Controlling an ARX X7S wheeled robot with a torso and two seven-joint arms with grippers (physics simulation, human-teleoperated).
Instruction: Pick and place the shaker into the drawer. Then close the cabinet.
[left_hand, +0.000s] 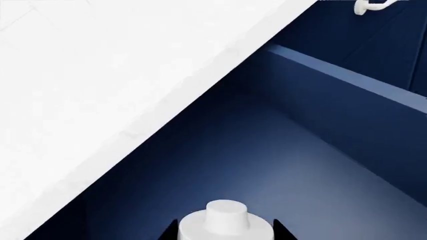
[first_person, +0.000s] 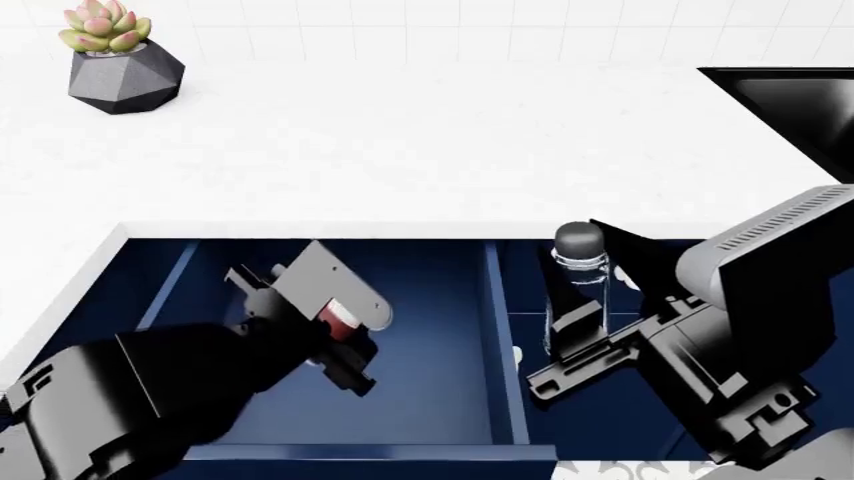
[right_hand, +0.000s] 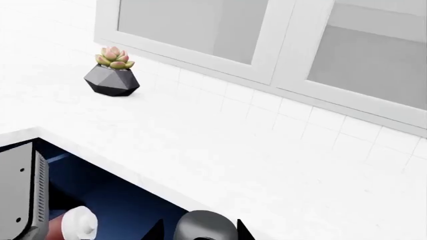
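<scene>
The navy-blue drawer (first_person: 499, 330) stands pulled out under the white counter edge; its floor (left_hand: 267, 150) looks bare. My left gripper (first_person: 340, 330) is shut on a red shaker with a white cap (left_hand: 225, 222) and holds it above the drawer floor, left of middle. The shaker also shows in the right wrist view (right_hand: 73, 225). My right gripper (first_person: 577, 325) is shut on a clear shaker with a dark grey cap (first_person: 581, 262), held upright just right of the drawer's right wall. Its cap (right_hand: 205, 227) sits between the fingertips.
The white counter (first_person: 427, 150) runs behind the drawer. A succulent in a dark faceted pot (first_person: 123, 62) stands at its far left. A black panel (first_person: 801, 105) is at the far right. A navy cabinet front with a white handle (left_hand: 370, 6) adjoins the drawer.
</scene>
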